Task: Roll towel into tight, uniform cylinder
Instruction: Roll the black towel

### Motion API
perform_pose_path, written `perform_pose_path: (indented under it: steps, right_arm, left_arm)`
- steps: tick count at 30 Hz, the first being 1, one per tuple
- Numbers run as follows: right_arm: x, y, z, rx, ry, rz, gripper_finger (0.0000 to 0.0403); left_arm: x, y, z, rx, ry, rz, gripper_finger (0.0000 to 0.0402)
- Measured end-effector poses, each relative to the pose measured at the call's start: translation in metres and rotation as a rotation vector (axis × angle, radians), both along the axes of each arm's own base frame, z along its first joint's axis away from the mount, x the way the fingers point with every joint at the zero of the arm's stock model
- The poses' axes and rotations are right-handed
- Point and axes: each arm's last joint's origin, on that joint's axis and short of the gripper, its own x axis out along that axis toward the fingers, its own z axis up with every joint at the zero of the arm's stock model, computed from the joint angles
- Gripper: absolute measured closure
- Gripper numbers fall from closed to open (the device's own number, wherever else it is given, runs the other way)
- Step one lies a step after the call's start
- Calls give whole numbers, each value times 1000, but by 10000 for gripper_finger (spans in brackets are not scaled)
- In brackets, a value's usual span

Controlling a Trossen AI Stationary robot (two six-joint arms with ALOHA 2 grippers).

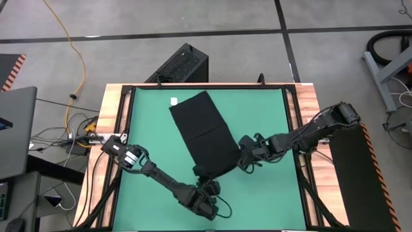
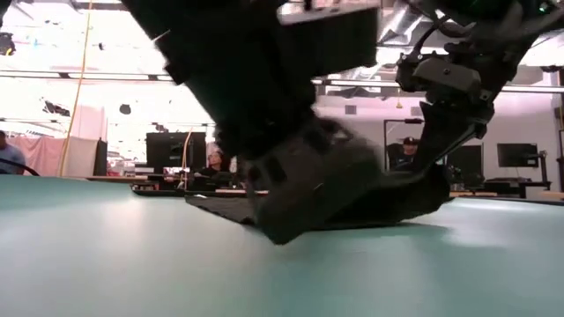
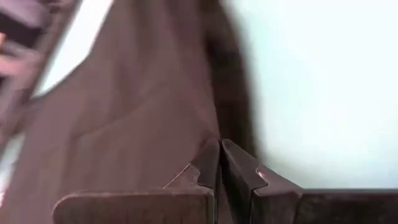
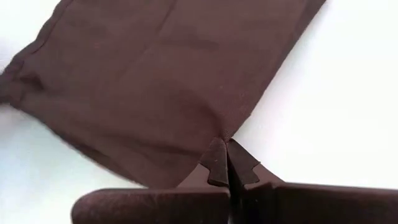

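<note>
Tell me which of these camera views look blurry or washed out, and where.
Low view: the left gripper looms close and soft, and bright ceiling light washes out the room behind. Left wrist view: the plain black cloth towel looks smeared and brownish. Right wrist view: the green mat glares nearly white. High view: evenly lit and sharp.

Robotics lab, monitors [image 2: 174, 148], floor cables [image 1: 73, 59]

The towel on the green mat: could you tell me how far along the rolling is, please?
Done: the towel lies spread flat on the green mat, tag end far from the arms. In hand: the left pincer and right pincer are each shut on a near corner of the towel, the near edge lifted slightly. Left: the whole roll; no cylinder shows yet.
</note>
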Motion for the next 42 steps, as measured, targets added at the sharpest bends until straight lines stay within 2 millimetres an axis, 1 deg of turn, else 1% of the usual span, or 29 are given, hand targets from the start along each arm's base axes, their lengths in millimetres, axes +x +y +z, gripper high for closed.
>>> perform_pose_path:
  steps: [3,6,11,15,17,19,24,27,30,33,36,39,42]
  right_arm:
    - [1,1,0,3,-13,-10,402]
    - [-1,3,0,8,-15,-18,403]
    - [-3,6,-1,-2,2,-7,403]
    - [-4,6,-1,-4,6,-8,403]
    - [-4,6,-1,-5,7,-6,403]
    - [-4,6,-1,-7,9,-2,403]
    - [-4,6,-1,-8,10,1,403]
    - [-4,6,-1,-7,10,2,403]
    - [-4,6,-1,-10,10,10,403]
    - [-3,7,-1,-4,4,18,402]
    - [-2,7,0,2,-9,22,402]
    - [-2,7,0,8,-6,25,402]
    - [-2,8,0,11,-5,27,402]
  left_arm:
    - [14,9,-6,-99,36,-94,380]
    - [20,19,-5,-154,63,-122,349]
    - [19,23,-2,-96,108,-132,287]
    - [12,20,9,-47,193,-161,243]
    - [8,19,14,-24,214,-169,224]
    - [9,18,15,-22,203,-175,207]
    - [10,21,4,-69,176,-173,180]
    - [10,24,2,-75,175,-153,178]
    - [11,25,1,-78,194,-172,180]
    - [12,29,-10,-96,240,-180,193]
    - [12,35,-13,-130,282,-173,215]
    - [12,42,-13,-165,267,-121,242]
    - [13,49,-13,-236,291,-105,284]
